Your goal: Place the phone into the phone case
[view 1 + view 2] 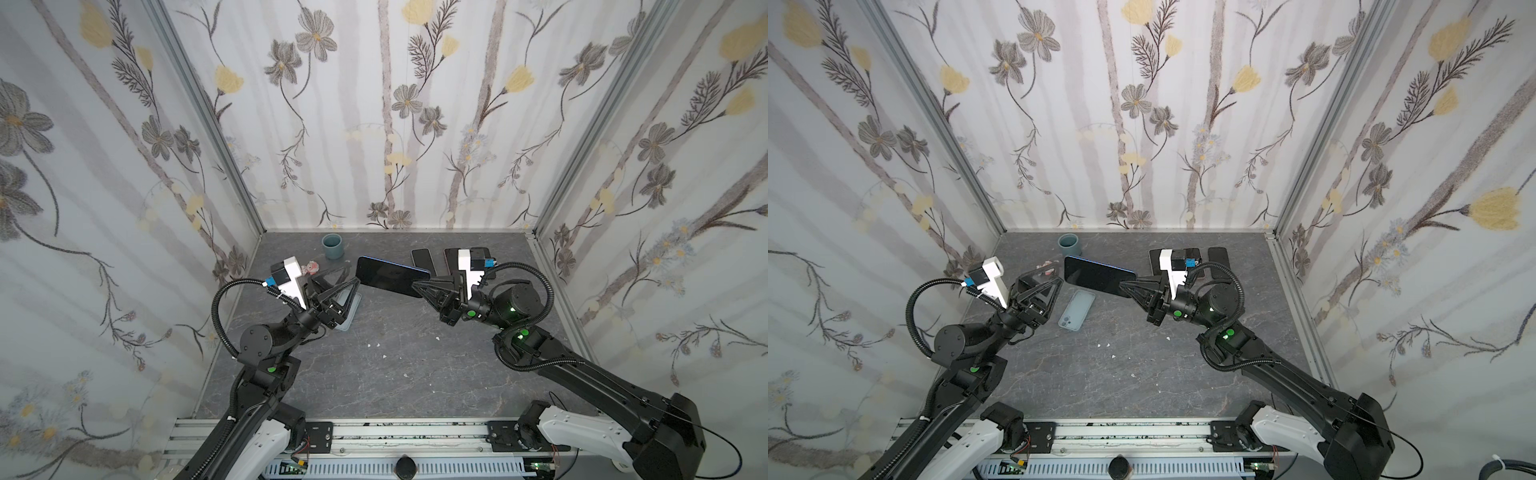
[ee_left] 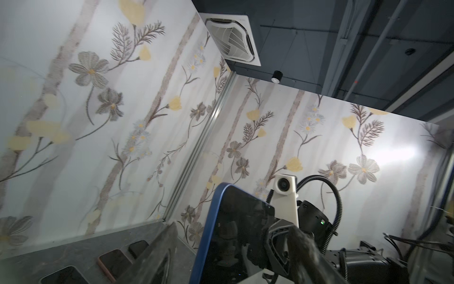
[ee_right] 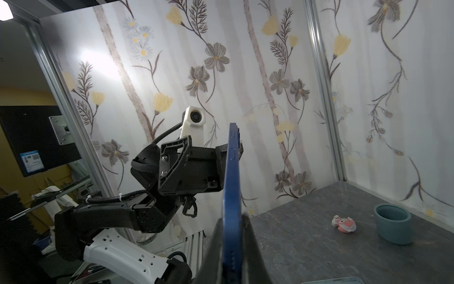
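A blue phone (image 1: 392, 276) (image 1: 1098, 276) with a dark screen hangs in the air above the table, edge-on in the right wrist view (image 3: 232, 172). My right gripper (image 1: 415, 286) (image 1: 1121, 284) (image 3: 233, 218) is shut on its right end. My left gripper (image 1: 350, 275) (image 1: 1057, 276) (image 2: 233, 227) stands open at the phone's left end, with the phone (image 2: 235, 233) between its spread fingers and a gap on at least one side. The grey-blue phone case (image 1: 1076, 309) (image 3: 334, 280) lies flat on the table below, partly hidden under the left gripper in a top view (image 1: 353, 309).
A teal cup (image 1: 332, 245) (image 1: 1070, 245) (image 3: 393, 226) stands at the back, a small pink object (image 1: 311, 268) (image 3: 344, 223) beside it. Several dark phones (image 1: 424, 259) (image 1: 1219, 255) (image 2: 115, 260) lie at the back right. Floral walls enclose three sides.
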### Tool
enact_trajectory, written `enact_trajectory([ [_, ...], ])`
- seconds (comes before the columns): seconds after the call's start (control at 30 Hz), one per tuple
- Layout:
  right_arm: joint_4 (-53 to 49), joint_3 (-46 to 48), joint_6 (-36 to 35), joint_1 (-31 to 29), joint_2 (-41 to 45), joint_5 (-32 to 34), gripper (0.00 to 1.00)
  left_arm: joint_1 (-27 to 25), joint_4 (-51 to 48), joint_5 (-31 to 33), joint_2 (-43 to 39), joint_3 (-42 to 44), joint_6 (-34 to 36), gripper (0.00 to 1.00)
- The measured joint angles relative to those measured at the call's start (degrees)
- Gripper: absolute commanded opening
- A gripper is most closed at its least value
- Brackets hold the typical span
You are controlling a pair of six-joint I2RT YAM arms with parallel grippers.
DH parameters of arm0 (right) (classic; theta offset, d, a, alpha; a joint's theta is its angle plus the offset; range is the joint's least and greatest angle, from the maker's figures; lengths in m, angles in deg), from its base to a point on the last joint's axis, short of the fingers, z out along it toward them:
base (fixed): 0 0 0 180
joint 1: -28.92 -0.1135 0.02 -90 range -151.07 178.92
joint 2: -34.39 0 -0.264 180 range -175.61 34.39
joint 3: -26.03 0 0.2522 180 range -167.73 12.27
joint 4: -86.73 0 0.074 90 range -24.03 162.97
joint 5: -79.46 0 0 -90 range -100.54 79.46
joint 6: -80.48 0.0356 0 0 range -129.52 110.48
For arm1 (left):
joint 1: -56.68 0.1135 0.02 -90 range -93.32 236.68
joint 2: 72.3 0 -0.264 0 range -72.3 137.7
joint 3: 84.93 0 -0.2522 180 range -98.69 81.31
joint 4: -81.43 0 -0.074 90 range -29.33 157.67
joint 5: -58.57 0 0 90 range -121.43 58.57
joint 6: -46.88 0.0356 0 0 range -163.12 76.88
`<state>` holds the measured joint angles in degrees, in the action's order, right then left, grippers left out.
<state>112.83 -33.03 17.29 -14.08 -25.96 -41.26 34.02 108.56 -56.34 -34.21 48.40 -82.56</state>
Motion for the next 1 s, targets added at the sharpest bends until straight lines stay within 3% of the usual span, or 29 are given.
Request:
enact_trajectory([
  [0.17, -6.51, 0.37, -4.39, 0.02, 3.32, 6.67, 0.0, 0.04, -13.57, 11.82, -0.44, -1.73, 3.1, 0.7],
  [0.4, -14.45, 2.58, -9.33, 0.0, 7.61, 11.85, 0.0, 0.04, -27.67, 20.41, 7.02, -2.99, 1.92, 0.7],
  [0.6, -21.29, 4.85, -13.14, 0.0, 10.95, 14.97, 0.0, 0.04, -32.63, 22.62, 19.41, -3.08, -2.19, 0.71],
  [1.0, -28.11, 6.54, -17.49, 0.09, 14.4, 15.41, 0.0, 2.34, -28.0, 21.64, 42.51, -5.77, -6.75, 0.7],
])
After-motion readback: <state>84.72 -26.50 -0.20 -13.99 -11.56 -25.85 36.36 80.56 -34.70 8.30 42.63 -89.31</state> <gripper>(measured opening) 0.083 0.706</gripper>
